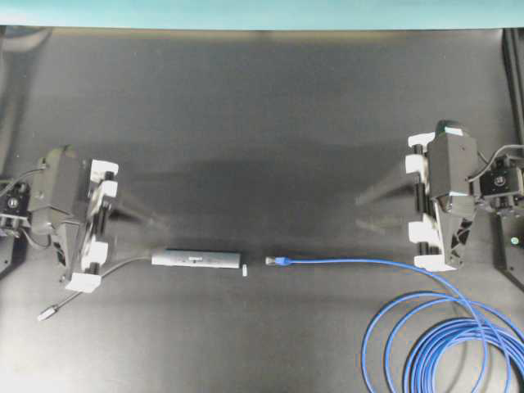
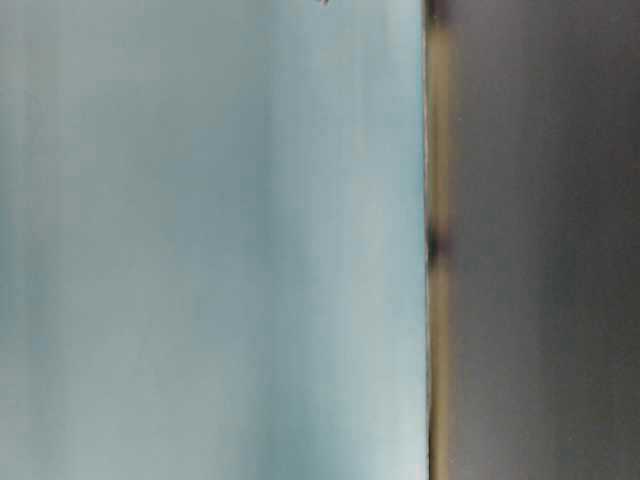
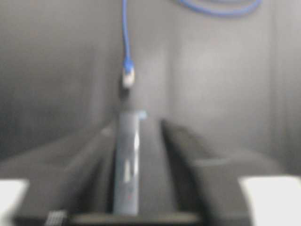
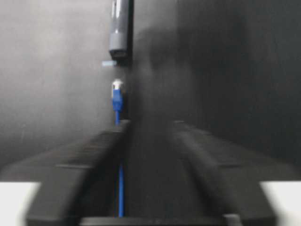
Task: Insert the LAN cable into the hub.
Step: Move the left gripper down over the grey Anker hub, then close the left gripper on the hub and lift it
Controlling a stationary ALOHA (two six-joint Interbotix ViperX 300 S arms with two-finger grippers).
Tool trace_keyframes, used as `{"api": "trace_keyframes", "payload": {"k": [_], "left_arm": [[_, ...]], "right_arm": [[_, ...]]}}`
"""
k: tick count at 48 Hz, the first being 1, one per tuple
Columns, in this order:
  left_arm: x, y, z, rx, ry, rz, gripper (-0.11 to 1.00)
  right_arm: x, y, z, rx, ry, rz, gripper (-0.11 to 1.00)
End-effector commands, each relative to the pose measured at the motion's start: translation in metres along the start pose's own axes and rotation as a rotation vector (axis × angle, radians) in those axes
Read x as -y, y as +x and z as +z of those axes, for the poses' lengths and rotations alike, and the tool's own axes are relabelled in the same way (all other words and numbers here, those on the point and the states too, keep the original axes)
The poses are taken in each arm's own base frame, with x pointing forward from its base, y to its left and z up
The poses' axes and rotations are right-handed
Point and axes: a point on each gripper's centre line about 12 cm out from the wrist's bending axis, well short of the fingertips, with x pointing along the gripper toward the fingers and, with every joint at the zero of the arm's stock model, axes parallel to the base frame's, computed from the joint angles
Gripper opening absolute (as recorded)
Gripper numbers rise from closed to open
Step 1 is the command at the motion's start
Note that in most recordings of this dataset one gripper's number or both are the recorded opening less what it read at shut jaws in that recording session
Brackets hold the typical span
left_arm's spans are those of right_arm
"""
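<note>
A matte black tabletop [image 1: 262,106] fills the overhead frame, edged at the top by a pale teal strip. At the far left, the left gripper [image 1: 123,214] hangs above the mat with its fingers spread wide and nothing between them. Just right of it, in the lower-left middle, the hub [image 1: 195,259] lies flat as a slim grey bar, its thin grey cord [image 1: 123,267] trailing to a small silver plug [image 1: 47,312] at lower left. A tiny white chip [image 1: 245,268] sits just off the hub's right end. Close beside that, apart from the hub, rests the plug [image 1: 273,260] of the LAN cable [image 1: 368,263], whose blue line runs right into coils at lower right. At the far right, the right gripper [image 1: 385,196] is likewise wide and empty. By this evidence nothing is yet grasped: picking up, aligning and inserting all remain.
</note>
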Motion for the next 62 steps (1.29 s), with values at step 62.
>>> {"api": "trace_keyframes", "payload": {"k": [62], "left_arm": [[-0.015, 0.07, -0.134, -0.16, -0.068, 0.003, 0.7]], "right_arm": [[0.001, -0.006, 0.016, 0.092, 0.107, 0.003, 0.82]]}}
